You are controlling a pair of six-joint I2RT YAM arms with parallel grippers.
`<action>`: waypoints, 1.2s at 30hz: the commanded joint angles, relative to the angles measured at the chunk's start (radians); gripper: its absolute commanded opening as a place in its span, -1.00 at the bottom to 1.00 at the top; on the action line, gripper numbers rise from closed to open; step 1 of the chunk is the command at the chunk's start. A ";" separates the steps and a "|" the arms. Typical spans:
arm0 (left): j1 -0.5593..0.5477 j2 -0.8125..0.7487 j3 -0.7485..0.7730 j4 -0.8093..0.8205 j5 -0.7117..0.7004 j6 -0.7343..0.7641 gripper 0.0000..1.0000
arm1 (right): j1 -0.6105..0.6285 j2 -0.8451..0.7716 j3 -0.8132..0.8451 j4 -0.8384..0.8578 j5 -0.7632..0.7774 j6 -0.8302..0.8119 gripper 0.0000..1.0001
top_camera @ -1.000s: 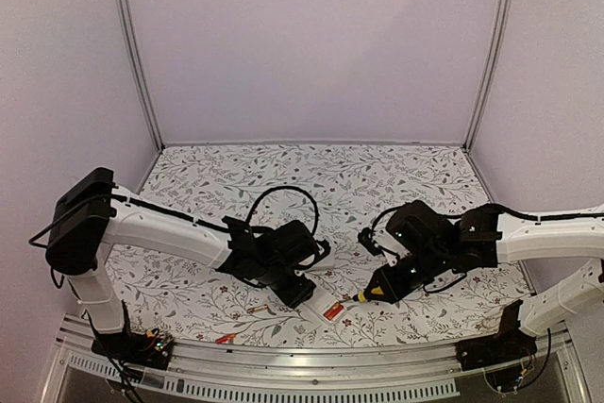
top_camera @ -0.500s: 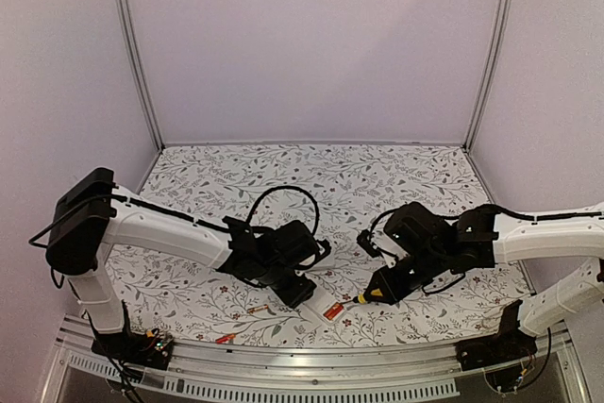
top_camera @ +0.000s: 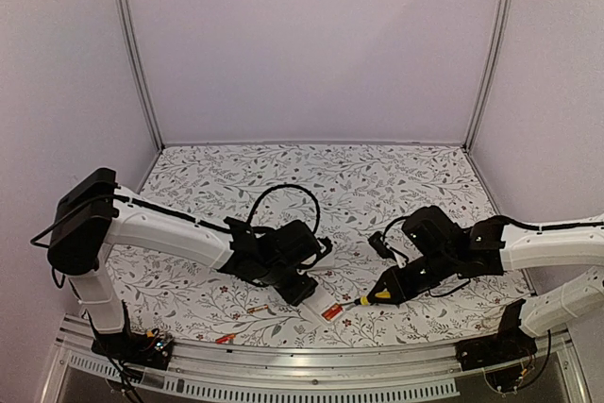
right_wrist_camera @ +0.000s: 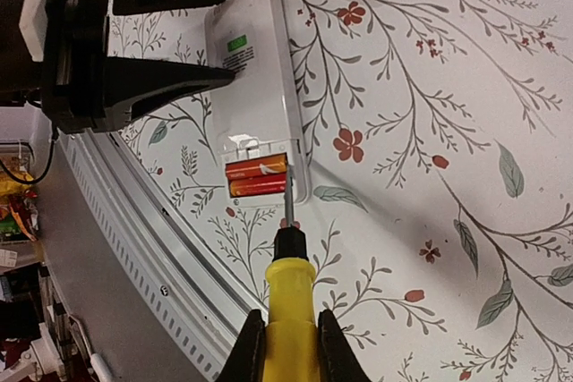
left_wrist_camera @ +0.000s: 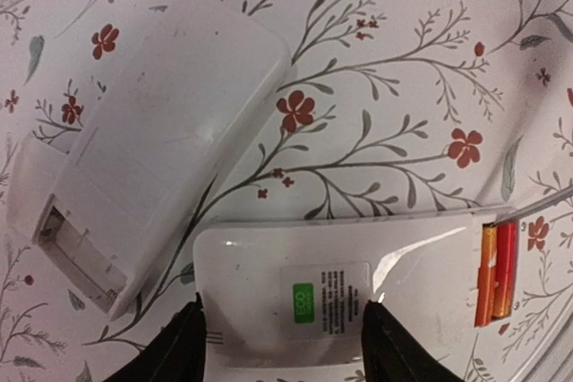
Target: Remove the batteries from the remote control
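The floral-printed tabletop (top_camera: 377, 186) sits inside plain lavender walls (top_camera: 311, 44) with aluminium posts. The white remote control (right_wrist_camera: 260, 69) lies back-up at the lower centre of the overhead view, largely hidden there by the left gripper (left_wrist_camera: 282, 310). A white plastic piece (left_wrist_camera: 152, 149) beside it is hard to identify. Two batteries (right_wrist_camera: 255, 176) sit in the open compartment. The left fingers (left_wrist_camera: 183, 351) stand apart, one tip at the remote's end and the other over its labelled back, well apart from the batteries. The right gripper (right_wrist_camera: 288, 351) is clamped on a yellow-handled screwdriver (right_wrist_camera: 288, 297), its tip at the compartment's edge, just beside the batteries.
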 commanded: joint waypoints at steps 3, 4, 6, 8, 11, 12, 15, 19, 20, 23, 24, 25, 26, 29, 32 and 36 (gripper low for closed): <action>-0.020 0.057 -0.057 -0.054 0.045 -0.006 0.13 | -0.027 0.025 -0.095 0.179 -0.183 0.076 -1.00; -0.020 0.058 -0.060 -0.053 0.048 -0.009 0.12 | -0.030 0.026 -0.102 0.197 -0.195 0.081 -1.00; -0.024 0.061 -0.065 -0.050 0.056 -0.017 0.12 | -0.038 0.024 -0.113 0.228 -0.217 0.096 -1.00; -0.029 0.062 -0.070 -0.047 0.062 -0.024 0.11 | -0.044 0.026 -0.120 0.256 -0.235 0.107 -1.00; -0.038 0.071 -0.076 -0.049 0.067 -0.035 0.10 | -0.045 0.032 -0.125 0.289 -0.253 0.124 -1.00; -0.041 0.070 -0.080 -0.050 0.067 -0.040 0.10 | -0.046 0.033 -0.125 0.296 -0.253 0.129 -1.00; -0.047 0.073 -0.098 -0.053 0.072 -0.059 0.06 | -0.047 0.032 -0.125 0.310 -0.248 0.141 -1.00; -0.055 0.068 -0.118 -0.055 0.072 -0.078 0.05 | -0.046 0.036 -0.132 0.333 -0.244 0.156 -1.00; -0.057 0.068 -0.120 -0.055 0.072 -0.082 0.05 | -0.047 0.036 -0.132 0.333 -0.243 0.159 -1.00; -0.059 0.060 -0.126 -0.050 0.065 -0.098 0.05 | -0.047 0.031 -0.111 0.278 -0.213 0.151 -1.00; -0.059 0.054 -0.127 -0.046 0.063 -0.101 0.06 | -0.047 0.030 -0.098 0.243 -0.199 0.129 -1.00; -0.059 0.046 -0.126 -0.042 0.058 -0.102 0.08 | -0.045 0.027 -0.087 0.216 -0.186 0.113 -1.00; -0.057 0.038 -0.122 -0.041 0.054 -0.103 0.10 | -0.043 0.023 -0.078 0.194 -0.173 0.094 -1.00; -0.046 0.016 -0.110 -0.042 0.078 -0.108 0.15 | -0.040 0.006 -0.049 0.139 -0.140 0.062 -1.00; -0.034 -0.023 -0.114 -0.042 0.134 -0.124 0.16 | -0.039 -0.019 -0.031 0.093 -0.089 0.066 -1.00; -0.017 -0.126 -0.121 -0.065 0.203 -0.138 0.20 | -0.039 -0.071 -0.035 0.064 -0.006 0.091 -1.00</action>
